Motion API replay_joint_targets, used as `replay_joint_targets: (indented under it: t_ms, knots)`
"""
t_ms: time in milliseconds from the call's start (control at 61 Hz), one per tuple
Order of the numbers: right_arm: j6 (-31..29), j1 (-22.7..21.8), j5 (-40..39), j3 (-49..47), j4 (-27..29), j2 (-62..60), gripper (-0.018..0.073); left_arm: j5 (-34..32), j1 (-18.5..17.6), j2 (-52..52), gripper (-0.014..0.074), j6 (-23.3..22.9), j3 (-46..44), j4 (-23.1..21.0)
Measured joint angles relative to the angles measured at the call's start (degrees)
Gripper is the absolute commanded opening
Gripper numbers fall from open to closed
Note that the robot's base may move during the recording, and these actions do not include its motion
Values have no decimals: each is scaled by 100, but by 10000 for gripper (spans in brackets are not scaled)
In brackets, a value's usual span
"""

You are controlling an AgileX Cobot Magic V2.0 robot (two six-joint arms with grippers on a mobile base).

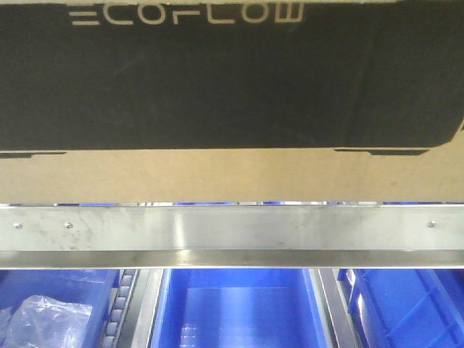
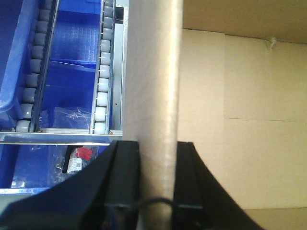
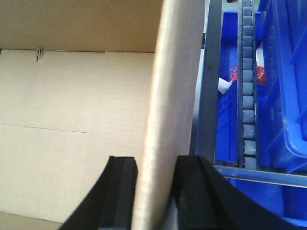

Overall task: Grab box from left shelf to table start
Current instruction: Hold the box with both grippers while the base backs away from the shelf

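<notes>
My left hand (image 2: 156,160) clamps one end wall of the open ECOFLOW carton (image 1: 232,170). My right hand (image 3: 156,167) pinches the opposite wall, one finger inside and one outside. The carton's long axis runs crosswise between both hands, equally near each. Brown cardboard with a black printed panel, it sits in the left shelf (image 2: 100,86), just above the steel front rail (image 1: 232,232) and blue bins (image 1: 232,312). No desk is in view.
</notes>
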Motion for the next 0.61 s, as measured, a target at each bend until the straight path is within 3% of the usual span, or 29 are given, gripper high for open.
replay_joint_targets:
  t_ms: [606]
  knots:
    - [0,0,0,0,0,0,18,0,0,0,-87,10,0,0]
